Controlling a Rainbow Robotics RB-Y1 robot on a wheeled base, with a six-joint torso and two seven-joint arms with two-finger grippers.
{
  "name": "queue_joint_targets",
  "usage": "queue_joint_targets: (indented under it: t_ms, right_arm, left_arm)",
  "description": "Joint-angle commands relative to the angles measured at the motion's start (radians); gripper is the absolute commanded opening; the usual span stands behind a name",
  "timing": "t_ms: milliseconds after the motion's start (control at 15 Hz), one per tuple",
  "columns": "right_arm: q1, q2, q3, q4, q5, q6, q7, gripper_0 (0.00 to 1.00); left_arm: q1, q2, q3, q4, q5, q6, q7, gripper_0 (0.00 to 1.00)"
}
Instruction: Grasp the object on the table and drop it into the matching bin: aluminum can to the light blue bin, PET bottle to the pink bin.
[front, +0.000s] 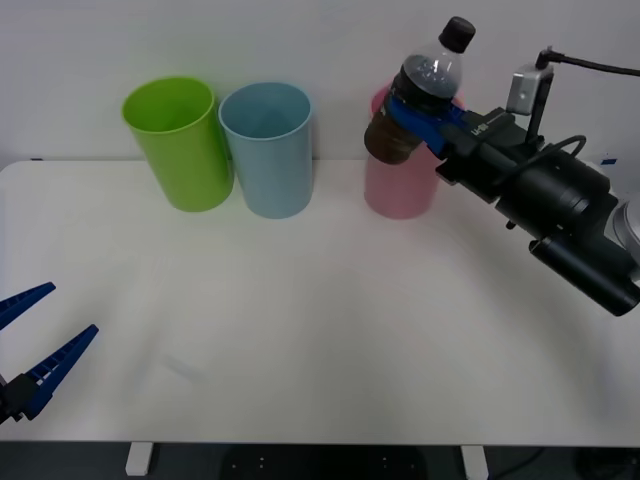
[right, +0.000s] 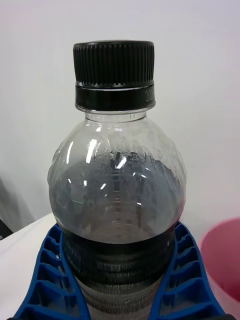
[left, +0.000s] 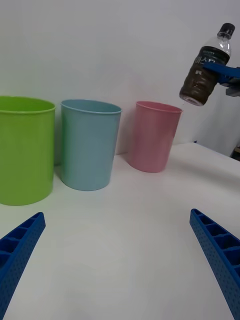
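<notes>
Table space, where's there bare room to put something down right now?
The table is bare from the bins forward, between the open left gripper and the right arm. Crowded at the back: lime green bin, light blue bin, pink bin, right gripper holding the PET bottle above it.

Right arm (front: 560, 215) — thick black cylindrical links, small grey camera block on top, black cable looping off it. Both grippers' fingers (left: 212, 250) — blue, ribbed, tapering wedges.
</notes>
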Motion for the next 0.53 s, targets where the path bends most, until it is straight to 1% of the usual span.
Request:
queue_joint_targets:
  t_ms: [67,267,400,533]
  right_arm:
    - [-0.057,-0.056,-0.005,0.02,-0.02,0.004,-0.014,0.0]
    - [-0.155,-0.105,0.003,0.12,-0.027,0.004,-0.024,0.0]
    - [-0.213,-0.115,0.017,0.195,-0.032,0.004,-0.029,0.0]
    - [-0.29,-0.117,0.043,0.299,-0.03,0.004,-0.029,0.0]
  left_arm:
    - [0.0,0.0,0.0,0.0,0.0,0.0,0.0,1.0]
    - [0.0,0.0,0.0,0.0,0.0,0.0,0.0,1.0]
    - [0.0,0.0,0.0,0.0,0.0,0.0,0.0,1.0]
    - [0.0,0.0,0.0,0.0,0.0,0.0,0.0,1.0]
